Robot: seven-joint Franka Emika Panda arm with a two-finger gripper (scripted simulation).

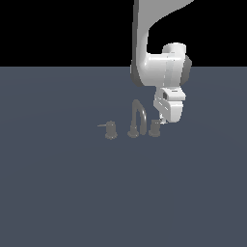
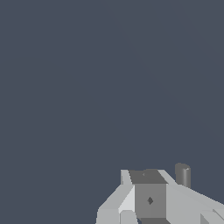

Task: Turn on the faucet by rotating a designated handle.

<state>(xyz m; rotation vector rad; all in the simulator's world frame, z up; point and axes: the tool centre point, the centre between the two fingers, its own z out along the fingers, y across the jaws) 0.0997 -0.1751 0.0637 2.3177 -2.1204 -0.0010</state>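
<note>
The faucet [image 1: 138,119] is a small dull grey tap set with an arched spout and a knob on each side. The handle [image 1: 155,128] is the knob on the exterior view's right of the spout. Its thin whitish lever points toward my gripper [image 1: 162,122]. The gripper hangs low just beside that knob, at the lever's end, with its fingers together and nothing between them. In the wrist view the gripper [image 2: 148,176] fills the lower edge, and a short grey cylinder [image 2: 182,175], apparently the handle's knob, stands right beside it.
The twin knob [image 1: 111,130] with a duller grey lever pointing to the exterior view's left stands on the other side of the spout. The flat blue-grey floor [image 1: 72,193] spreads all around. My white arm [image 1: 154,53] rises above the faucet.
</note>
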